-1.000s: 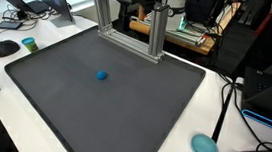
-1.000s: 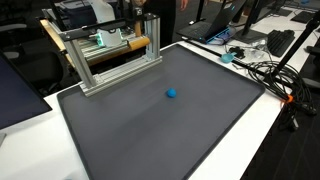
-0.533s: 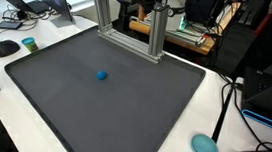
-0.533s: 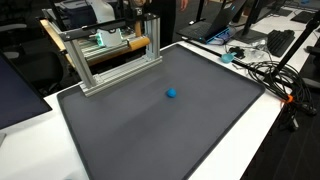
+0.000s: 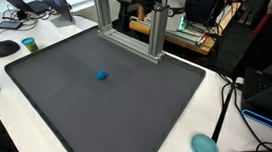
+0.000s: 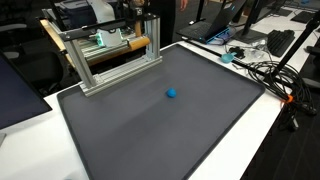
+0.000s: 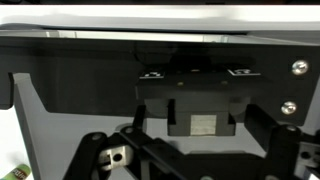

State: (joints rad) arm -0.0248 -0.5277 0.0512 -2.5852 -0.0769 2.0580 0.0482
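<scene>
The claw [image 7: 190, 165], jaws spread wide and empty, hangs close by the metal frame [image 5: 158, 33] at the tabletop's robot-side edge, so a careless swing toward the blue ball [image 5: 101, 76], mid-mat [image 5: 133, 111], could clip the frame.

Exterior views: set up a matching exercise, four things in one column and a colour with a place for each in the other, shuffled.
Things:
1. ball
2. metal frame
3. mat
4. mouse

Colour and place:
a. dark grey, covers most of the table
b. blue, lies near the middle of the mat
c. black, on the white table beside the mat
d. silver, stands at one edge of the mat

Pairs: 1-b, 2-d, 3-a, 4-c
</scene>
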